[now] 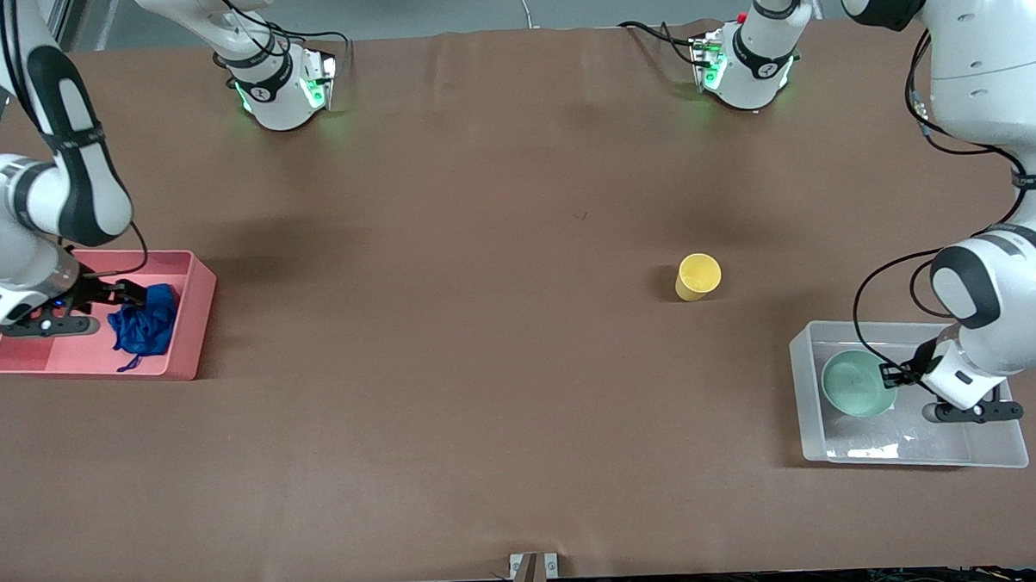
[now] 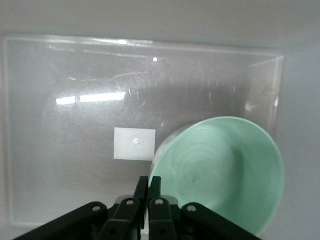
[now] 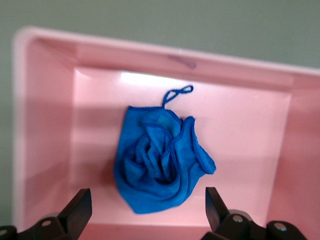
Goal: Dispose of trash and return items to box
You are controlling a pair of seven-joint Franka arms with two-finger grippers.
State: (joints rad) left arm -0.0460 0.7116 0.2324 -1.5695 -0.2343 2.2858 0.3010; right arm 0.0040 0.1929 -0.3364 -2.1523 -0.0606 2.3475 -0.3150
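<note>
The blue cloth wad lies in the pink bin; it also shows in the right wrist view with its string toward the bin's wall. My right gripper hangs open just above it, touching nothing. The mint-green bowl sits tilted inside the clear box. My left gripper is shut on the bowl's rim; the bowl rests beside the white label on the box's bottom. The yellow cup stands on the table, farther from the front camera than the box.
The pink bin stands at the right arm's end of the table, the clear box at the left arm's end. Brown table cover lies between them. Both arm bases stand along the table's edge farthest from the front camera.
</note>
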